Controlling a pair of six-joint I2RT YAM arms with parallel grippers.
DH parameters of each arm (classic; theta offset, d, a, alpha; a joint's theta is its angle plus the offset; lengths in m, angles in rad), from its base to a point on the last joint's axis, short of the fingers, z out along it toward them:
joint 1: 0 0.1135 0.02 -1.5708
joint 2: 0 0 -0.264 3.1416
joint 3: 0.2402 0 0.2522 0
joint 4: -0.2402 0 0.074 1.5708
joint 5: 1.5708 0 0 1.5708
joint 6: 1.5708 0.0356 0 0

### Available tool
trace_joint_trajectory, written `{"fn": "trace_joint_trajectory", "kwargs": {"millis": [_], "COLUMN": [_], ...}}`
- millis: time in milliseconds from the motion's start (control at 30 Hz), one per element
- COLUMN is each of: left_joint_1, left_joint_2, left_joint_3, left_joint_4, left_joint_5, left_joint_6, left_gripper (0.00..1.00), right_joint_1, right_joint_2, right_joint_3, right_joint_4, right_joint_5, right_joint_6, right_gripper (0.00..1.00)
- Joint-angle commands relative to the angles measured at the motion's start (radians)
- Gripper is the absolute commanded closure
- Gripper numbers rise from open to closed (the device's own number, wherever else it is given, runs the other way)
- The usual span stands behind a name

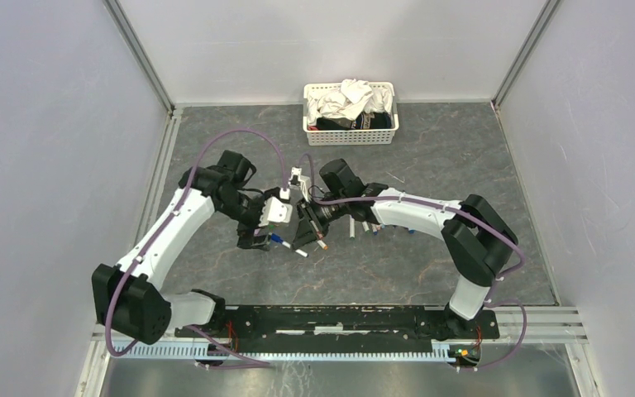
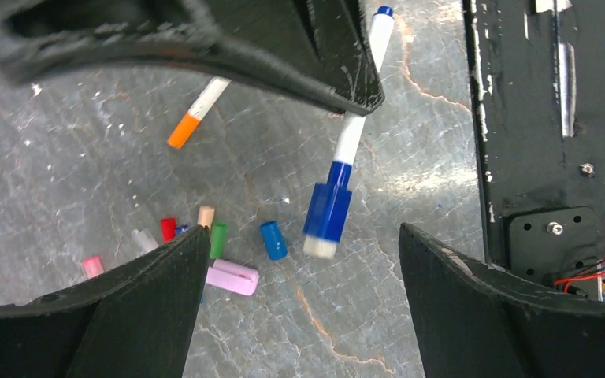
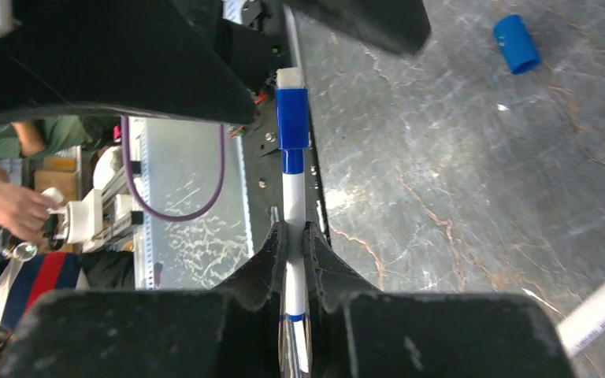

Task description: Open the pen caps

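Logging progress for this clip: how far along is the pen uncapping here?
Done: several loose caps lie on the table, blue, green, red and pink among them. In hand: the right claw pinches a blue pen, its blue cap on; the open left claw brackets that cap. Left: this cap, and an orange-ended pen that looks capped.

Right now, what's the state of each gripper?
Left gripper: open, holding nothing.
Right gripper: shut on the blue pen, cap on.
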Motion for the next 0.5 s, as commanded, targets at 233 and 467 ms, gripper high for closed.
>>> {"fn": "trace_joint_trajectory", "kwargs": {"millis": [233,467], "left_joint_1": [-0.098,-0.114], "left_joint_2": [-0.034,-0.015], "left_joint_3": [-0.034,-0.033], "left_joint_4": [0.015,0.003], "left_joint_5": [-0.002,-0.013], "left_joint_6": [-0.021,-0.014], "left_gripper": [0.37,0.80], "right_joint_1": [-0.001,0.000], "right_joint_2": [0.051,0.062], "right_joint_3": [0.088,0.087], "right_joint_4": [0.013,0.046], "right_joint_5": [-0.169,-0.153], "right_joint_6": [0.001,0.032], "right_gripper": [1.00,0.86]}}
